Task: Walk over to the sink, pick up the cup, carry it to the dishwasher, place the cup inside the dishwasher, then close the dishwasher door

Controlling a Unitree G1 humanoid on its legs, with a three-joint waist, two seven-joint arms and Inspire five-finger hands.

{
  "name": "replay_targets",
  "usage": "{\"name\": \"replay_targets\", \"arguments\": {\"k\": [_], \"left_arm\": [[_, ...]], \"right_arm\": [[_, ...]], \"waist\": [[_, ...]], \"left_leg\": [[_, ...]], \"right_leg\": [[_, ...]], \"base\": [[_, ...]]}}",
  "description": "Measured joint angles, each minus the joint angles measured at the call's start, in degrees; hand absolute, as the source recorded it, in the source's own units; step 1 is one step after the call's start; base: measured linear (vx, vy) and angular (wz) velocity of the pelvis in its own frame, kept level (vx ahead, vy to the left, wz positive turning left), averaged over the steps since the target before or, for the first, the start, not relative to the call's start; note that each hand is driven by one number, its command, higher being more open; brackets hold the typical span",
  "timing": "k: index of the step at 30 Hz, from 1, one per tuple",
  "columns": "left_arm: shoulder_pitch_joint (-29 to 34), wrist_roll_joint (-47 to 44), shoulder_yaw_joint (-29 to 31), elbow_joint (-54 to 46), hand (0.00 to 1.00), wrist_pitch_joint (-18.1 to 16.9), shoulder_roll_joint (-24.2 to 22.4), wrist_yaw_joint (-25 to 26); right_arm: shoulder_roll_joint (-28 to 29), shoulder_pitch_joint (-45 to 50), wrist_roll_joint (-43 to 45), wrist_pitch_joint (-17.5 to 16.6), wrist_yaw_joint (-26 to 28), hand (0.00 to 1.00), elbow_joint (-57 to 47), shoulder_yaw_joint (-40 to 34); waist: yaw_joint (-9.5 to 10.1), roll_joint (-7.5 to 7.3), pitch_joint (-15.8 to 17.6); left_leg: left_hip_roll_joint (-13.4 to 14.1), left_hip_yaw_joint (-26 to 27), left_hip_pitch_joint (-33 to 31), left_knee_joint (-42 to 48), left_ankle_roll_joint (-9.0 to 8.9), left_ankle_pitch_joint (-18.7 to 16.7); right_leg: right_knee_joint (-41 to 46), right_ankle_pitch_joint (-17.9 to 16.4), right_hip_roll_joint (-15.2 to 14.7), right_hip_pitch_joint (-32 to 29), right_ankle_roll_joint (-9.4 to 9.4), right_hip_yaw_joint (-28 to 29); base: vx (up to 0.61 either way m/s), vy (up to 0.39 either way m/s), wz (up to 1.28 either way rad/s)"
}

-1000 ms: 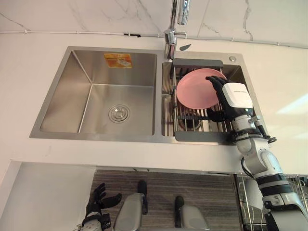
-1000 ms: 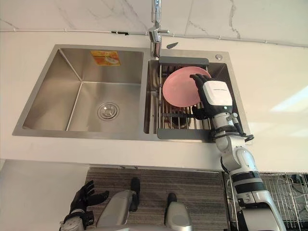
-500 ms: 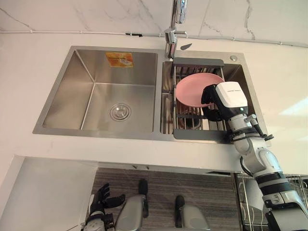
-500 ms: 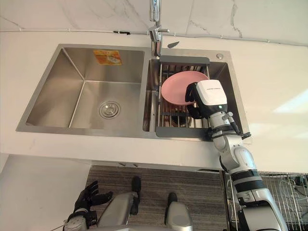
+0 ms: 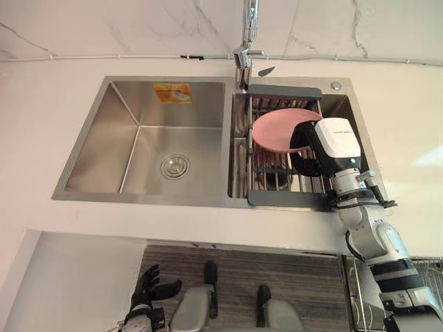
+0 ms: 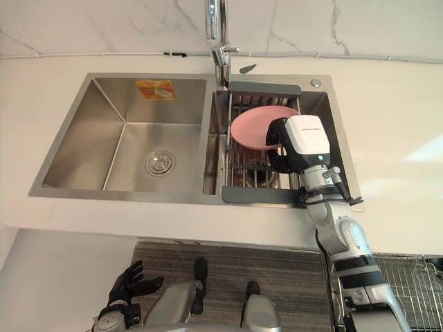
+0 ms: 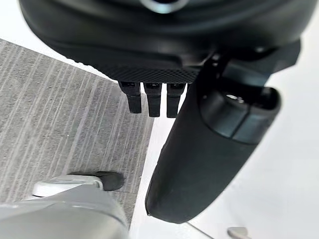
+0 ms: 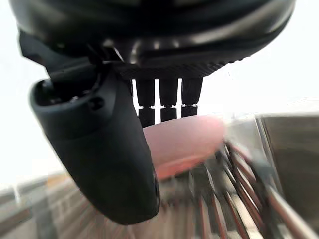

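Note:
No cup is in sight; a pink plate (image 5: 275,129) is held by my right hand at the wire rack (image 5: 273,174) of the sink's right basin, tipped fairly flat. My right hand (image 5: 332,142) is at the plate's right edge, with its dark fingers curled over the rim. In the right wrist view the fingers (image 8: 168,97) lie over the pink plate (image 8: 187,142) and the thumb (image 8: 102,154) stands in front of it. My left hand (image 5: 148,288) hangs low by the cabinet front, fingers straight and holding nothing.
The left basin (image 5: 111,145), with a drain (image 5: 175,166) and a yellow sticker (image 5: 172,92), holds nothing. A tall faucet (image 5: 245,52) rises behind the divider. White countertop (image 5: 401,111) surrounds the sink. A wire basket (image 6: 415,271) shows at the lower right, over striped floor.
My right hand's fingers went from straight against the plate to curled over its rim, and the plate tipped from showing its face nearly round to a narrower oval. The camera view has shifted slightly.

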Motion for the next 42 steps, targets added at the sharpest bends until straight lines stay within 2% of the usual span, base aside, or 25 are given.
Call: {"name": "replay_targets", "arguments": {"k": [6, 8, 14, 20, 26, 29, 31, 33, 35, 36, 37, 38, 39, 40, 42], "left_arm": [[0.73, 0.24, 0.71, -0.03, 0.9, 0.15, -0.04, -0.15], [0.99, 0.27, 0.72, -0.01, 0.9, 0.15, -0.04, -0.32], [1.06, 0.37, 0.71, 0.25, 0.9, 0.17, -0.23, -0.93], [2.31, 1.27, 0.78, 0.48, 0.9, 0.2, -0.58, -0.97], [3.92, 1.29, 3.77, 0.5, 0.9, 0.59, -0.63, -1.07], [4.46, 1.29, 5.59, -1.34, 0.9, 0.65, -0.59, -1.1], [4.69, 1.23, 6.79, -4.44, 0.9, 0.64, -0.6, -1.09], [4.62, 1.19, 7.25, -6.06, 0.9, 0.63, -0.63, -1.05], [4.74, 0.45, 7.41, -8.06, 0.9, 0.56, -0.71, -0.97], [4.75, 0.1, 7.4, -8.7, 0.9, 0.4, -0.63, -0.93], [4.62, -0.05, 7.35, -8.92, 0.9, 0.08, -0.83, -0.81], [4.75, -0.06, 7.31, -8.92, 0.9, 0.07, -0.9, -0.82], [5.32, -0.17, 7.28, -8.91, 0.9, 0.05, -1.3, -0.82], [5.36, -0.27, 7.32, -8.73, 0.9, 0.07, -1.27, -0.82], [5.36, -0.33, 7.29, -8.61, 0.9, 0.02, -1.41, -0.77]], "right_arm": [[0.12, 2.61, 2.35, -0.11, -1.1, 0.3, -6.83, -6.53], [0.12, 4.05, 2.63, -0.12, -1.17, 0.3, -7.5, -7.2], [0.38, 8.42, 4.26, -1.15, -1.13, 0.3, -11.6, -7.62], [3.01, 11.85, 4.95, -2.28, -1.09, 0.3, -15.14, -11.79], [4.43, 15.91, 5.28, -3.04, -1.09, 0.3, -18.07, -13.85], [4.43, 17.75, 6.55, -3.42, -1.1, 0.3, -18.98, -14.01], [4.41, 19.42, 6.73, -3.55, -1.09, 0.3, -20.36, -15.14], [4.4, 19.38, 7.09, -3.67, -1.09, 0.3, -20.71, -15.8], [4.23, 18.74, 7.1, -3.89, -1.09, 0.3, -21.06, -15.84], [4.25, 18.6, 7.11, -4.15, -1.09, 0.3, -21.06, -15.81], [4.0, 18.21, 7.07, -4.57, -1.05, 0.3, -20.93, -15.79], [4.02, 18.23, 7.07, -4.57, -1.05, 0.3, -20.92, -15.78], [4.13, 18.64, 7.06, -4.39, -1.06, 0.3, -20.91, -15.8], [4.66, 19.17, 7.01, -4.2, -1.08, 0.3, -20.81, -15.85], [6.0, 21.46, 6.39, -3.03, -1.0, 0.3, -19.83, -15.76]], "waist": [[-0.91, -0.3, -1.1], [-1.19, -0.57, -2.29], [-1.95, -0.97, -3.21], [-2.65, -1.74, -4.77], [-3.49, -2.53, -6.24], [-4.02, -2.3, -6.22], [-4.37, -1.41, -5.79], [-4.58, -0.7, -5.32], [-3.97, 0.37, -4.71], [-3.26, 0.46, -4.62], [-3.16, 0.58, -4.35], [-3.15, 0.68, -4.35], [-3.37, 1.88, -4.54], [-3.48, 1.96, -4.46], [-3.57, 0.91, -3.82]], "left_leg": [[0.08, 1.09, 2.46, -1.59, -0.04, -0.08], [0.08, 1.31, 2.86, -1.94, -0.03, -0.08], [0.03, 2.18, 4.81, -2.92, -0.13, 0.0], [-0.25, 2.38, 6.4, -3.78, -0.1, 0.18], [-0.24, 2.7, 6.5, -3.69, -0.74, -0.33], [0.35, 1.86, 3.0, 2.25, -0.97, -2.91], [1.42, 0.02, -1.34, 9.56, -1.03, -5.66], [1.84, -0.89, -2.8, 11.93, -1.21, -6.5], [2.29, -2.49, -3.91, 14.09, -1.76, -6.87], [1.57, -5.68, -4.03, 14.24, -2.83, -7.0], [0.21, -12.15, -5.19, 17.81, -4.1, -9.61], [0.13, -13.01, -5.46, 19.17, -4.08, -10.42], [0.49, -15.21, -4.85, 19.66, -5.01, -13.66], [0.31, -14.67, -4.83, 19.39, -4.64, -13.91], [0.39, -11.05, -4.58, 19.16, -4.21, -13.99]], "right_leg": [[-1.15, 0.47, 0.04, 1.63, 0.16, 1.18], [-1.16, 0.5, 0.05, 1.72, 0.2, 1.34], [-2.26, 0.51, -0.09, 3.3, 0.25, 2.1], [-2.7, 0.51, -0.32, 4.59, 0.3, 2.25], [-2.7, 0.27, -0.31, 4.58, 0.27, 2.46], [-2.52, -0.09, 0.24, 4.28, 0.11, 1.49], [-2.44, 0.01, 1.14, 4.07, -0.14, 0.05], [-1.52, -0.1, 1.65, 3.57, -0.35, -0.48], [1.93, -0.22, 2.21, 1.23, -0.48, 0.58], [3.06, -0.63, 2.16, 0.01, -0.87, 1.67], [3.7, -1.66, 2.1, -1.86, -1.25, 3.29], [3.91, -1.73, 2.28, -2.24, -1.37, 3.72], [5.05, -1.77, 3.22, -3.72, -1.24, 5.53], [5.6, -1.81, 3.16, -4.29, -1.09, 6.49], [5.99, -0.98, 2.96, -6.03, -0.06, 10.4]], "base": [[0.03, -0.006, -0.12], [0.01, -0.006, -0.07], [-0.02, -0.003, -0.09], [-0.01, 0.0, -0.02], [0.0, -0.001, -0.01], [-0.04, -0.028, 0.13], [-0.05, -0.011, 0.32], [-0.06, -0.002, 0.17], [-0.09, -0.005, -0.16], [-0.07, 0.022, -0.53], [-0.03, 0.025, -0.54], [-0.04, 0.06, -0.68], [-0.03, 0.04, -0.54], [-0.06, 0.088, -0.76], [-0.06, 0.094, -0.79]]}}
